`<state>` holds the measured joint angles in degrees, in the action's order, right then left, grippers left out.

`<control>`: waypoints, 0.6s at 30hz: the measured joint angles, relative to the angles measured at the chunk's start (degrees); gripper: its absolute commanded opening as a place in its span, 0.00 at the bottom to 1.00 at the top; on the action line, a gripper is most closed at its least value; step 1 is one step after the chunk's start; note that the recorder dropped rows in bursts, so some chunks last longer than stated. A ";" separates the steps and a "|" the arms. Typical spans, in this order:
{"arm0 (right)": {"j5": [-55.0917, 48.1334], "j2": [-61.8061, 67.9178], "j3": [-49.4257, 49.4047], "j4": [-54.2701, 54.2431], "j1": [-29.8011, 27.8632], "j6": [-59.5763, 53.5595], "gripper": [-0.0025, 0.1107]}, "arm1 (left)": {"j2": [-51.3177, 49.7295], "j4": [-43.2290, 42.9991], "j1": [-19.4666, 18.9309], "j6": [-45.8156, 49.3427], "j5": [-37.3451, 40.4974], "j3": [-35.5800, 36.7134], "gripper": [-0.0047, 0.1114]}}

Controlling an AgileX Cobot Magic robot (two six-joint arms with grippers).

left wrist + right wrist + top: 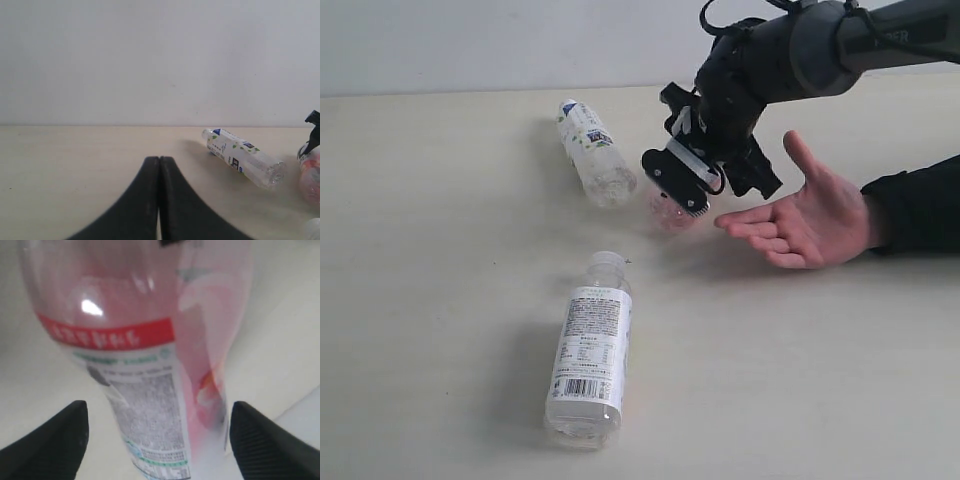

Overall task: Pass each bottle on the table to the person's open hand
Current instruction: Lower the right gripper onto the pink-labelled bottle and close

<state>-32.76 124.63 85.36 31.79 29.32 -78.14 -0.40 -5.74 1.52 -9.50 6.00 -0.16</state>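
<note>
The right tool [159, 410] stands open around the pink bottle [672, 214]. In the right wrist view its two dark fingers [55, 445] sit well to either side of the bottle's red-banded label, with a bare gap on each side. In the exterior view the bottle's clear base pokes out under the tool, low by the worktop [440, 250]; whether it rests there I cannot tell. Just to the right of the tool lies the person's open hand [810, 225], palm up, on an arm in a black sleeve [920, 205]. The left tool [159, 162] is closed on nothing, its fingers pressed together above the worktop. A green-label bottle [592, 150] lies on its side just left of the pink one. A white-label bottle [588, 350] lies nearer the camera, well apart from both.
</note>
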 measured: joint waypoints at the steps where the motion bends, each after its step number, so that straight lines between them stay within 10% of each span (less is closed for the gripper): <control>1: 0.43 0.27 0.00 0.00 0.00 -0.61 0.67 | 0.00 0.00 0.00 0.00 0.00 0.00 0.04; 8: 1.62 1.22 0.00 0.00 0.00 -4.35 0.61 | 0.00 0.00 0.00 0.00 0.00 0.00 0.04; 18: 2.28 1.33 0.00 0.00 0.00 -4.78 0.17 | 0.00 0.00 0.00 0.00 0.00 0.00 0.04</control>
<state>-30.48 125.96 85.36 31.79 29.32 -82.92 -0.40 -5.74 1.52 -9.50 6.00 -0.16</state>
